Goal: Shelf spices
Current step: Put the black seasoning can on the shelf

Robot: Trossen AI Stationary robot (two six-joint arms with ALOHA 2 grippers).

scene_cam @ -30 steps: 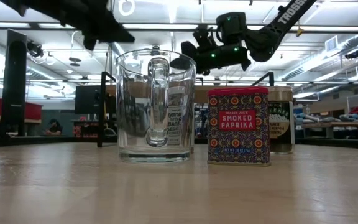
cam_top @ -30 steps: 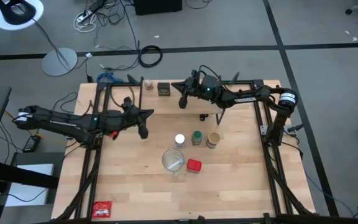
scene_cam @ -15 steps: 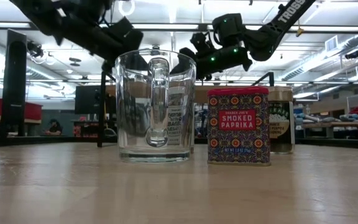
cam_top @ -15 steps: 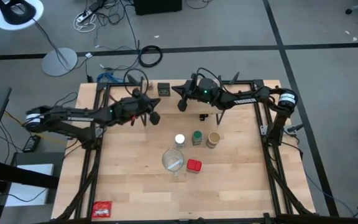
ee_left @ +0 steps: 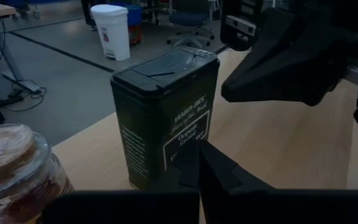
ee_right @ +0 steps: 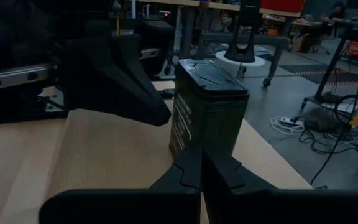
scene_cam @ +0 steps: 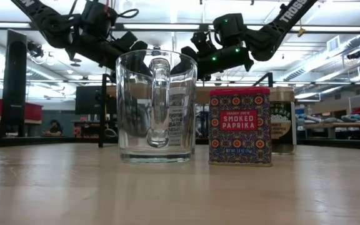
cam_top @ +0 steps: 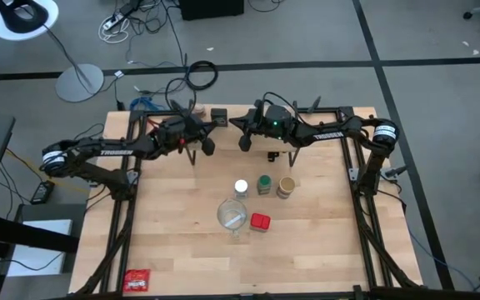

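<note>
Two closed grippers crowd the green tin (cam_top: 219, 118), which stands on the shelf (cam_top: 307, 125) at the table's (cam_top: 182, 258) far edge, with the brown jar (ee_left: 14, 165) just beside it. The left gripper (cam_top: 209, 147) hangs near the tin on one side, jaws clenched on nothing; the right gripper (cam_top: 244, 138) hangs near it on the other, also pinched shut and empty. Both wrist views show the tin close ahead and the other arm's dark finger looming beside it.

Likely trouble: with jaws shut, either tip can only push, so a forward nudge may tip the tin or slide it off the shelf's back edge, and could knock the brown jar too. Both arms converging on the same tin also risks finger striking finger.

Four spices still wait, well apart from the tin towards the table's middle: the white-lid jar (cam_top: 241, 187), green-lid jar (cam_top: 263, 183), tan-lid jar (cam_top: 286, 187) and red tin (cam_top: 260, 222), the last touching or nearly touching the glass mug (cam_top: 231, 216)
</note>
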